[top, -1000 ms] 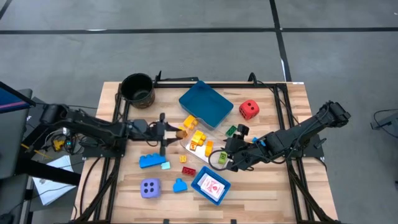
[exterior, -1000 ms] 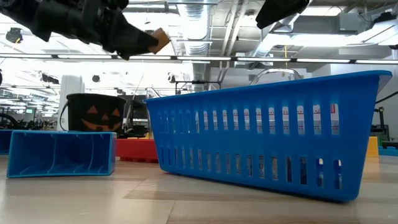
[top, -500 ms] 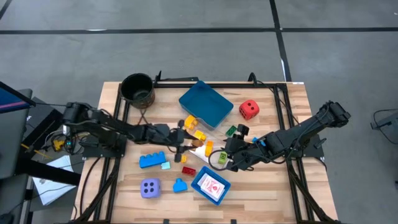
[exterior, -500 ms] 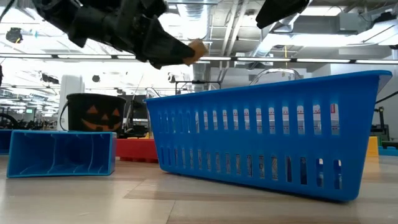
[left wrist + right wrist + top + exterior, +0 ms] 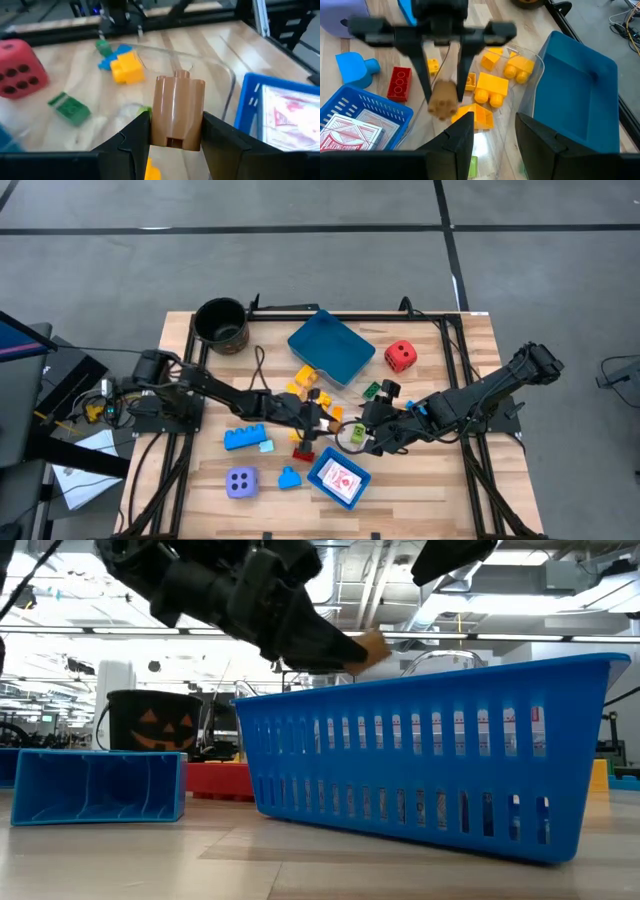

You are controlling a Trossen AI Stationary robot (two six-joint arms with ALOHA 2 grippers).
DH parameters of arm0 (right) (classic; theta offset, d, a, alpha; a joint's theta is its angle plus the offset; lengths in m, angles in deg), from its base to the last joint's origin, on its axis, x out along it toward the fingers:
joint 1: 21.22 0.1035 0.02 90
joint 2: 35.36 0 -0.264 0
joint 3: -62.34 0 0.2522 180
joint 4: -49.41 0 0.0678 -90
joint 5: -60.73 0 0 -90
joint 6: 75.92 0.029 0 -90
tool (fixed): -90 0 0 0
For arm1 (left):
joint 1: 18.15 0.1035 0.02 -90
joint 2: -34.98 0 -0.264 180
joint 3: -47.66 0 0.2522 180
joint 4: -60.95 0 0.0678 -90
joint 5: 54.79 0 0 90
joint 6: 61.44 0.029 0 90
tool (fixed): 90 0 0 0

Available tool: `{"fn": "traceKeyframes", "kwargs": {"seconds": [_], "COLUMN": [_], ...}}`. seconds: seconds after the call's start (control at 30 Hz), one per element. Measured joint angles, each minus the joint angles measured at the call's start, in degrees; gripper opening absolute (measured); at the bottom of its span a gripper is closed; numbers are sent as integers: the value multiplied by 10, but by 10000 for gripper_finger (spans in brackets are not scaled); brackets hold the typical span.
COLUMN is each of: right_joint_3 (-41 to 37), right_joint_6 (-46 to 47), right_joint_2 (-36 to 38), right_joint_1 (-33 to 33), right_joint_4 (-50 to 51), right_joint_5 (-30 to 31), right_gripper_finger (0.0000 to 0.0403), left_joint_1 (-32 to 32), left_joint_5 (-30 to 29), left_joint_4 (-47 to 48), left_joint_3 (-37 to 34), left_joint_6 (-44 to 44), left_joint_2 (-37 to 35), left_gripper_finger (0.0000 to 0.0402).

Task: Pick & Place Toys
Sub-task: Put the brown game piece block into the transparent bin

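Note:
My left gripper [image 5: 314, 416] is shut on a tan brick [image 5: 177, 112] above the middle of the table, over a clear plastic tray [image 5: 522, 55] that holds yellow bricks [image 5: 490, 90]. The brick also shows in the right wrist view [image 5: 442, 98] and the low view [image 5: 370, 643]. My right gripper [image 5: 362, 432] is raised at the clear tray's right side with its fingers apart [image 5: 492, 135]. Nothing lies between them, and the tray is well below. A red die [image 5: 400, 356], a lavender die [image 5: 240, 481] and loose bricks lie on the table. My left gripper pinches the tan brick by two opposite sides [image 5: 158, 122] between its two fingers. The fingers [image 5: 426, 75] come from above, slanting down toward the table's right. The brick sticks out past the fingertips, stud end away from the gripper, lifted clear above the clear tray.
A teal tray [image 5: 330, 346] and a dark round pot [image 5: 221, 323] stand at the back. A small blue basket with red-printed cards [image 5: 338, 478] stands near the front. A blue brick [image 5: 243, 438], a red brick [image 5: 303, 454] and a green brick [image 5: 371, 390] lie around the tray.
My left gripper has carried the tan brick toward the table's right edge and a little toward the near edge. It has gone from left of the yellow bricks to over the clear tray, close to my right gripper. The brick has stayed clear of the table.

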Motion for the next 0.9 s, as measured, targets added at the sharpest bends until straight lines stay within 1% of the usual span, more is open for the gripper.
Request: {"fn": "traceKeyframes", "kwargs": {"seconds": [0.17, 0.6, 0.67, 0.8, 0.9], "right_joint_3": [0, 0, 0, 0, 0], "right_joint_6": [0, 0, 0, 0, 0], "right_joint_2": [0, 0, 0, 0, 0], "right_joint_1": [0, 0, 0, 0, 0], "right_joint_4": [0, 2, 2, 2, 2], "right_joint_5": [0, 0, 0, 0, 0], "right_gripper_finger": [136, 136, 136, 136, 136], "left_joint_1": [0, 0, 1, 1, 1], "left_joint_5": [3, 4, 16, 33, 34], "left_joint_4": [-1, 19, 23, 22, 22], "left_joint_3": [23, 28, 28, 28, 28], "left_joint_6": [0, 0, 0, 0, 0], "left_joint_2": [33, 34, 34, 34, 34], "left_gripper_finger": [145, 145, 147, 164, 183]}}
